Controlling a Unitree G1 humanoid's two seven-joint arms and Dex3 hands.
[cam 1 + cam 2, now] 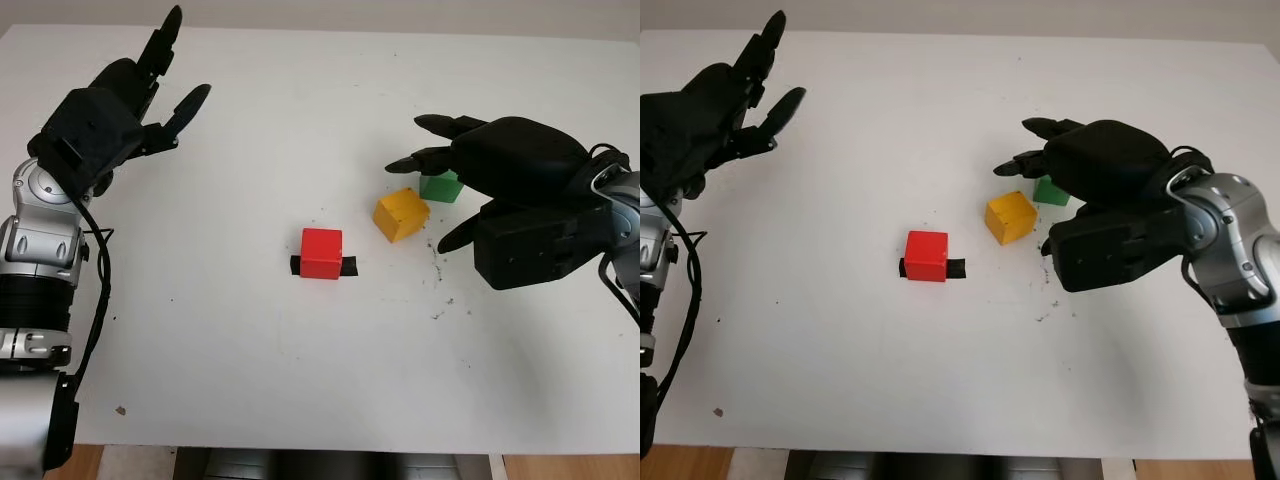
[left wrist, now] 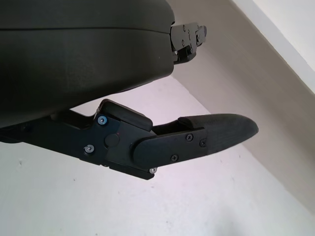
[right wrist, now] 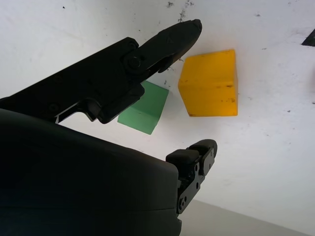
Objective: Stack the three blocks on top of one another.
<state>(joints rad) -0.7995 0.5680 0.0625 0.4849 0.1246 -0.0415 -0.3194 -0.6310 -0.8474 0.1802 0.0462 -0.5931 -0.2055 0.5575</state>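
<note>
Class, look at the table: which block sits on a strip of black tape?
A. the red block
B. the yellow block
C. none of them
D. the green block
A: the red block stands on the black tape, whose ends stick out on both sides of it, while the yellow block and green block sit on the bare white table near the open right hand.
</note>
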